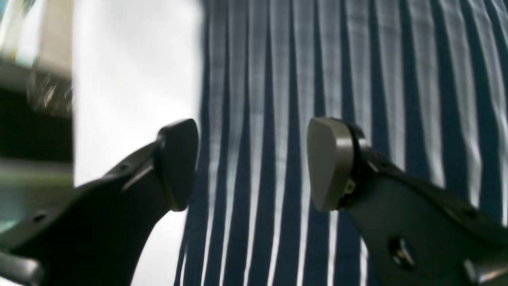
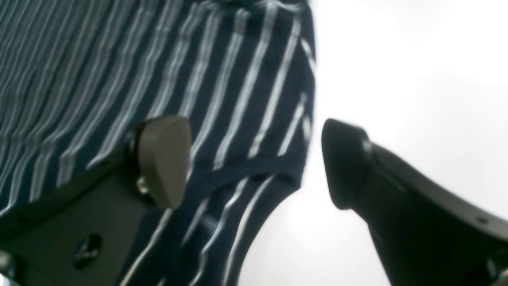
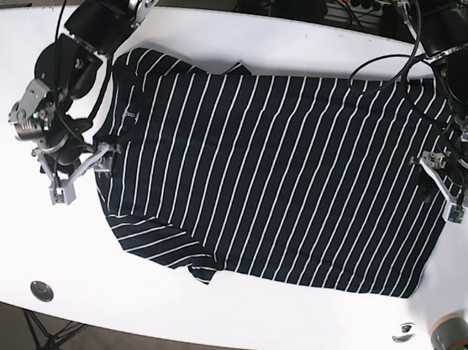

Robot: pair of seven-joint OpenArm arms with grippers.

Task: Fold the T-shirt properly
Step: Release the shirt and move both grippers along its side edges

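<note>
— While the T-shirt is lying flat on the table, where should they be biting?

— Both are gaping, gripping nothing: left pincer straddling the hem, right pincer the shoulder edge (pinching both layers seems wise).

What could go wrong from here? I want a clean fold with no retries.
1. The right gripper hangs open over the T-shirt where the sleeve seam meets the body; closing there may catch only one layer, or bunch the sleeve.
2. The left gripper straddles the shirt's hem edge, one jaw above bare table; it may pinch too little cloth and slip.
3. The near sleeve's corner looks curled, so it could get folded in crooked.
</note>
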